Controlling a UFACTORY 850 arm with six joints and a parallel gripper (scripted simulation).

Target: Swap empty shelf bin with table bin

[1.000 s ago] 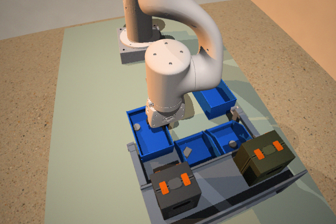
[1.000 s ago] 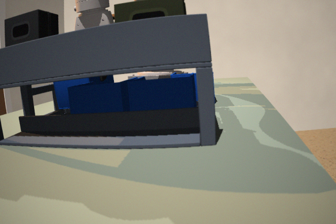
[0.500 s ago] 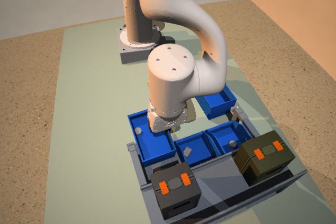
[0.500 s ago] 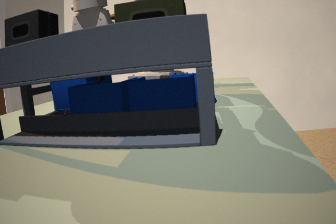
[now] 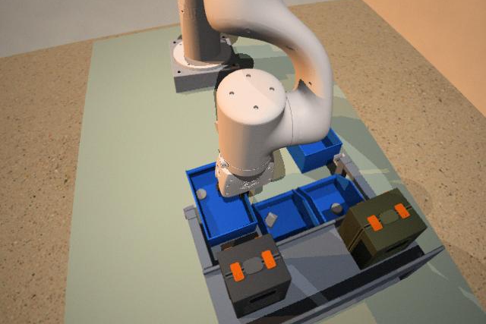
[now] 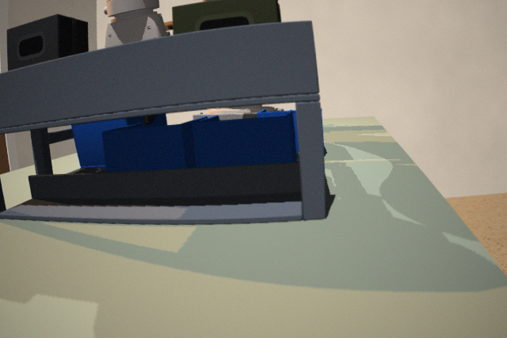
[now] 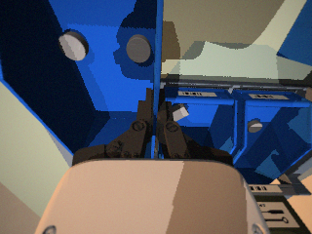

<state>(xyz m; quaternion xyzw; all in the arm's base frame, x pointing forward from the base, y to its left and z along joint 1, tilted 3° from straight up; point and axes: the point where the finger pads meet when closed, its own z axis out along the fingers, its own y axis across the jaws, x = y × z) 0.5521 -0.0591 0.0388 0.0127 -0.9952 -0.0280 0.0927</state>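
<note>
The blue bin with parts [image 5: 229, 212] [image 6: 90, 146] [image 7: 99, 93] is off the table, over the shelf's left place, its front end reaching out toward the robot base. Two grey round parts lie in it, one near its far side wall [image 5: 200, 193] [image 7: 73, 45], the other near the held wall [image 7: 138, 49]. My gripper [image 7: 154, 98] is shut on this bin's side wall, the one toward the middle bin; the fingertips are mostly hidden in the top and exterior views. The bin looks slightly above the shelf floor; the exact gap is unclear. The empty blue bin [image 5: 316, 157] [image 7: 298, 49] stands on the table.
The middle bin [image 5: 288, 218] [image 7: 202, 119] and right bin [image 5: 333, 196] [image 7: 278, 129] stand on the shelf [image 5: 198, 237] [image 6: 313, 162]. A black case [image 5: 255, 284] [image 6: 30, 41] and a green case [image 5: 386, 230] [image 6: 225, 13] stand on its upper board [image 5: 314, 257] [image 6: 184, 72], the black one behind the left place.
</note>
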